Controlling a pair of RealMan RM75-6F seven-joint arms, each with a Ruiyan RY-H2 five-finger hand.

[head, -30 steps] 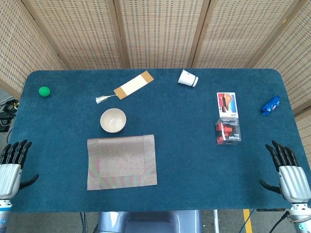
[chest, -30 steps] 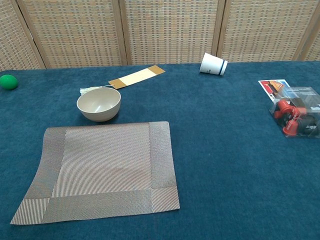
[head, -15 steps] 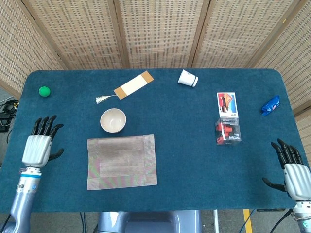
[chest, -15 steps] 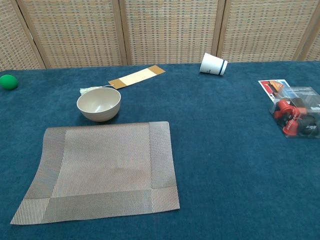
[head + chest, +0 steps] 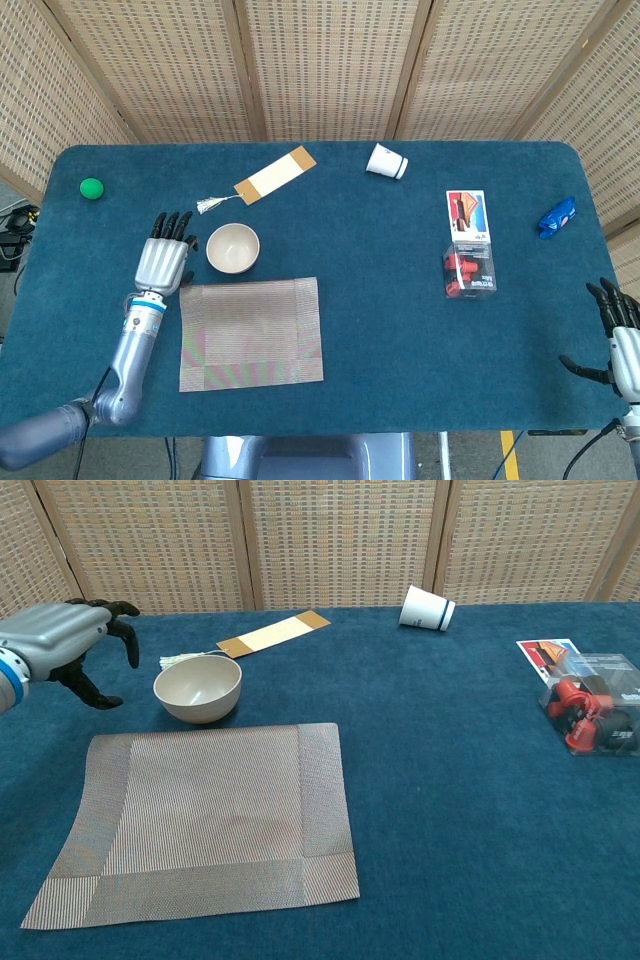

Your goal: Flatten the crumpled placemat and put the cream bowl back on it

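The left hand's fingers [image 5: 172, 226] are spread and slightly curled, holding nothing; they hover just left of the cream bowl [image 5: 233, 248], apart from it. The left hand [image 5: 164, 262] is above the table just beyond the far left corner of the placemat [image 5: 251, 333]. The right hand [image 5: 625, 345] is at the table's near right edge, well away from the bowl, fingers apart and empty.

The bowl stands upright on the blue table [image 5: 380, 320], just behind the placemat's far edge, close to it but not on it. The placemat lies flat. Nothing lies between the left hand and the bowl.

Behind the bowl lies a bookmark [image 5: 274, 175] with a white tassel [image 5: 209, 205], the tassel nearest the bowl. A green ball [image 5: 92, 187] is far to the bowl's left and back. A white paper cup [image 5: 385, 161] lies on its side behind and right of the bowl. Well to the right sit a printed card [image 5: 467, 213] and a clear box of red parts [image 5: 469, 270], touching end to end, and beyond them a blue object [image 5: 556, 217].

The chest view shows the left hand [image 5: 62, 640] lifted off the cloth with thumb pointing down, hiding the green ball; it omits the right hand and the blue object.
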